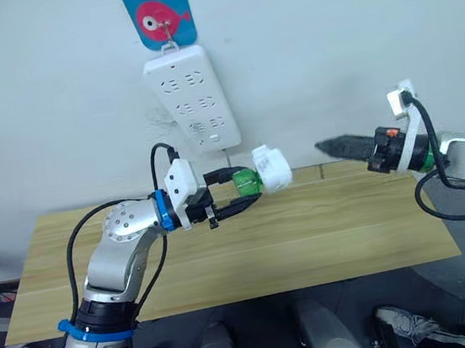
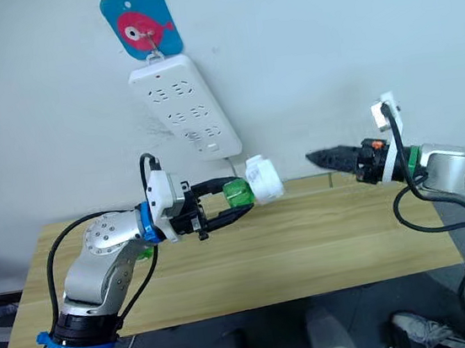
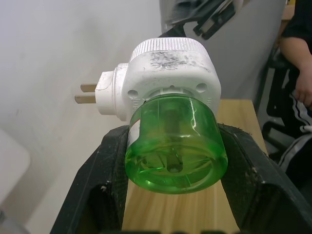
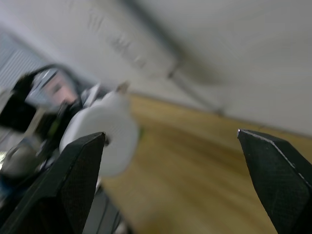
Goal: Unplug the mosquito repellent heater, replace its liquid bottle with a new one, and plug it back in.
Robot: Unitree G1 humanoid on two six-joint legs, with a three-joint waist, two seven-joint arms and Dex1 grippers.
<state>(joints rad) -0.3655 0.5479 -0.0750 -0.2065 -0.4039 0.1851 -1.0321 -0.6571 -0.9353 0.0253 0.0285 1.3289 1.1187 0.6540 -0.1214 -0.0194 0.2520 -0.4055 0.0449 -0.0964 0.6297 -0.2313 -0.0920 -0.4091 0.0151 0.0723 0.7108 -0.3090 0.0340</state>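
The mosquito repellent heater (image 1: pixel 272 167) is unplugged and held in the air above the wooden tabletop (image 1: pixel 308 233), just below the white power strip (image 1: pixel 192 100) that hangs on the wall under a blue fish hook plate (image 1: pixel 159 13). Its green liquid bottle (image 3: pixel 174 145) is screwed into the white body, and the two plug prongs (image 3: pixel 86 93) stick out sideways, free of any socket. The left gripper (image 1: pixel 233 192) has its jaws clenched on the green bottle, one black finger on each side, carrying heater and bottle together. The right gripper (image 1: pixel 339 145) hovers well apart on the other side, pointing toward the heater, with its jaws spread wide and holding nothing. A person's arm (image 3: pixel 297 58) shows beyond the tabletop's end.
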